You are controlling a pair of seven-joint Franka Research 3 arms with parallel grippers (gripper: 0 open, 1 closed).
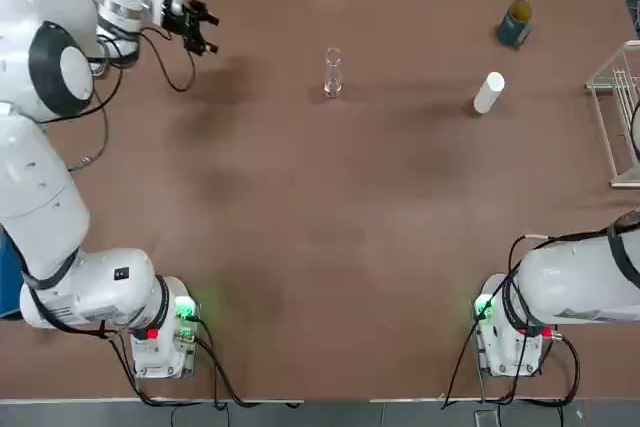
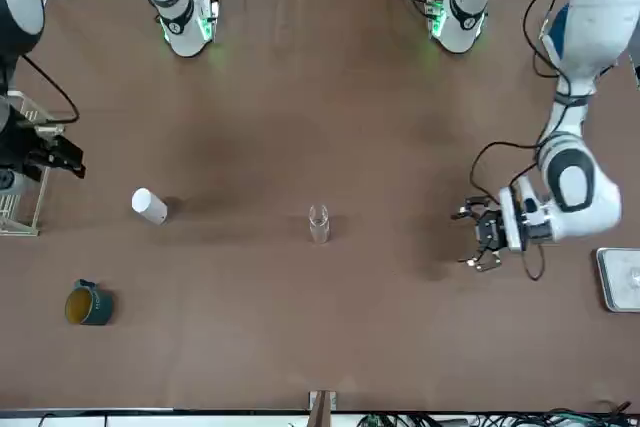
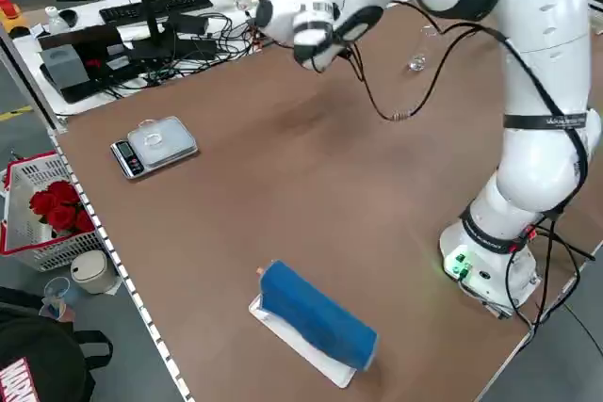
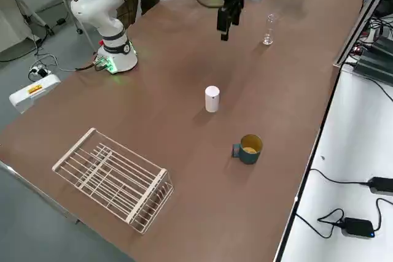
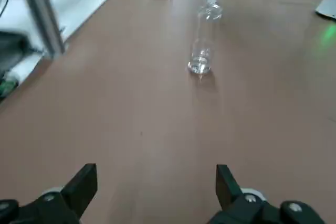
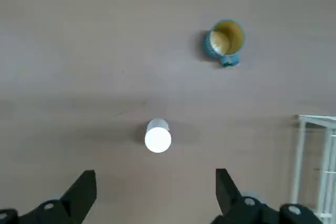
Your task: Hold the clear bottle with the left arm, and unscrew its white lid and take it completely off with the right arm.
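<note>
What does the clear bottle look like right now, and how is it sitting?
The clear bottle is slim, colourless and glassy, with a rounded shoulder and a narrower top. No lid is on it. It stands upright on the brown tabletop, between the left gripper and the white lid. Neither gripper touches it.

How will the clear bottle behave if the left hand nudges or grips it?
Clear bottle stands upright, slim with a narrow footprint, so a side nudge could well tip it, and its round body would probably then roll. Glassy, smooth walls suggest stiff but slippery; likely fragile under a hard squeeze.
</note>
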